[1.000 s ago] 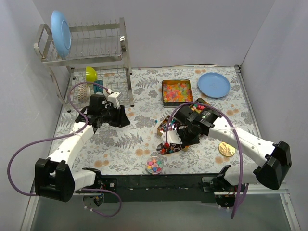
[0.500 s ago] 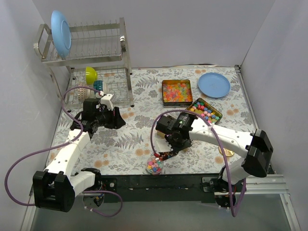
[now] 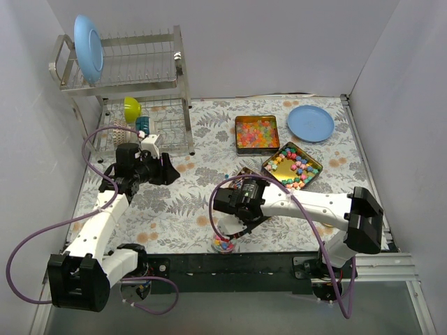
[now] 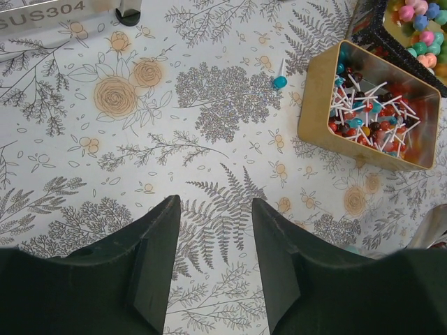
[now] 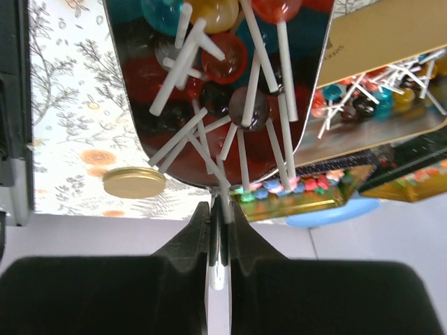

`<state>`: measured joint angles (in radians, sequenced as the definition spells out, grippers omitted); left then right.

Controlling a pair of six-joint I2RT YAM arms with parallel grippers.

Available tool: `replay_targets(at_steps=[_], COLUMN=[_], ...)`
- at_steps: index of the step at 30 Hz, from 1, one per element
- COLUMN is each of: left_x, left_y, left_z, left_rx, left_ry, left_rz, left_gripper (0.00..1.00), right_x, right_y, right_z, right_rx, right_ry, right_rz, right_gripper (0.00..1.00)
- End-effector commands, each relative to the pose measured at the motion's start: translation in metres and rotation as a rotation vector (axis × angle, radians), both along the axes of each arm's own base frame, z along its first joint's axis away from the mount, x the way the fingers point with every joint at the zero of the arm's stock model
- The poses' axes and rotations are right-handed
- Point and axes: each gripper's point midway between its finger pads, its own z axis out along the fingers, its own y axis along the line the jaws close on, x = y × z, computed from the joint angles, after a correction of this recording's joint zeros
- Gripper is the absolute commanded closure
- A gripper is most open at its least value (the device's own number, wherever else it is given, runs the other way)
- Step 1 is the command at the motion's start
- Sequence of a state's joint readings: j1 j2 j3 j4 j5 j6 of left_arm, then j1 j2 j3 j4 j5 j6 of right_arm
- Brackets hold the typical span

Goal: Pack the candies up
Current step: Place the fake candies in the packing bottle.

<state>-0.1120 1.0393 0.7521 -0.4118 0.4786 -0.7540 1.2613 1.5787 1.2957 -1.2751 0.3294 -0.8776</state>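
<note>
Right gripper (image 5: 219,209) clamped on the handle of a scoop full of lollipops, beside the small jar (image 3: 223,252).
The jar holds a few candies (image 3: 223,243), while the lollipop tin (image 4: 314,105) still looks partly full, so packing seems early. Left gripper (image 4: 213,230) is apart and empty.

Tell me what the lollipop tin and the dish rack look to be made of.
Lollipop tin: probably thin sheet metal, with a matte gold outside and a mirror-bright inside that shows reflections. Dish rack: likely stainless steel, made of shiny silver wire; its base rail reads SUS304.

Candies (image 3: 256,132) in 3 tins (image 3: 237,135) mid-table, plate (image 3: 311,123) behind right, rack (image 3: 126,77) far left.
</note>
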Motion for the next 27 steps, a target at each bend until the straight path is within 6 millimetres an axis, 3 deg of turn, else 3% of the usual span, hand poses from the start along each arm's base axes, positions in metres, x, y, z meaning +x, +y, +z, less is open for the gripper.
replay_targets(at_steps=[1, 12, 27], left_x=[0.0, 0.01, 0.014], left_y=[0.001, -0.003, -0.009], left_z=[0.006, 0.018, 0.025], left_rx=[-0.014, -0.041, -0.069], left_ry=[-0.037, -0.064, -0.07], left_rz=[0.007, -0.001, -0.03], left_gripper=[0.54, 0.51, 0.51], right_x=[0.008, 0.024, 0.022], right_y=[0.001, 0.007, 0.006], right_z=[0.019, 0.035, 0.036], right_rx=[-0.048, -0.104, -0.111], right_ry=[-0.125, -0.28, -0.307], right_rz=[0.072, 0.142, 0.145], right_gripper=[0.99, 0.99, 0.99])
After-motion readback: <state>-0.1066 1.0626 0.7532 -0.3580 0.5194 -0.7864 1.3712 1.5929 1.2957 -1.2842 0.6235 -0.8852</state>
